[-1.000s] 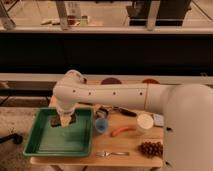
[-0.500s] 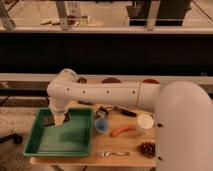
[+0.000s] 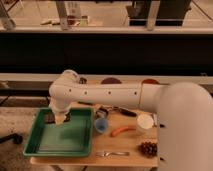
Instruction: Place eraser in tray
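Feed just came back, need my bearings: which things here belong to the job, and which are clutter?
Job: gripper over tray's back-left corner; green tray.

Lying about: blue cup, carrot, white cup, fork, pinecone.

The white arm [image 3: 107, 93] reaches left — elbow bent, pincer [image 3: 61, 120] pointing down at a slant.
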You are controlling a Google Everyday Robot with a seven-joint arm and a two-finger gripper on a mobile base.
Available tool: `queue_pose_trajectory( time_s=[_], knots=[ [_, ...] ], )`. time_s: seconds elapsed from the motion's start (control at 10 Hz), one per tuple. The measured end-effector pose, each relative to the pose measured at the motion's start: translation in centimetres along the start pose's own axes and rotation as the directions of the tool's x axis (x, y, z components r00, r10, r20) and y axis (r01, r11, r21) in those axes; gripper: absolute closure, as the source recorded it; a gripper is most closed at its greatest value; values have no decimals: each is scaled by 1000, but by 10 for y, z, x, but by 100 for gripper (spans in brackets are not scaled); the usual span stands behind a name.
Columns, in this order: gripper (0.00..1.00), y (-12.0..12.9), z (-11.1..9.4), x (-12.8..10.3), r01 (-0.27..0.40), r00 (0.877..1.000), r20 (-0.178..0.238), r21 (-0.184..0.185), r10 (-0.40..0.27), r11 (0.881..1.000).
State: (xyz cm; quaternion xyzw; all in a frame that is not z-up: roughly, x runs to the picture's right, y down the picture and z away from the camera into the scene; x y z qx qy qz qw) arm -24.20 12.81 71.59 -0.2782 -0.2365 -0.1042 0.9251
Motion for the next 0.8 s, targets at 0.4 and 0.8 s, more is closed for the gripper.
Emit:
queue_pose_trajectory(
  time_s=[0.4, 0.8],
  knots=[
    [20, 0, 1, -1, 7, 1000, 4, 11, -7, 1000],
    [20, 2, -14, -9, 32, 999, -6, 70, -32, 997]
  ],
)
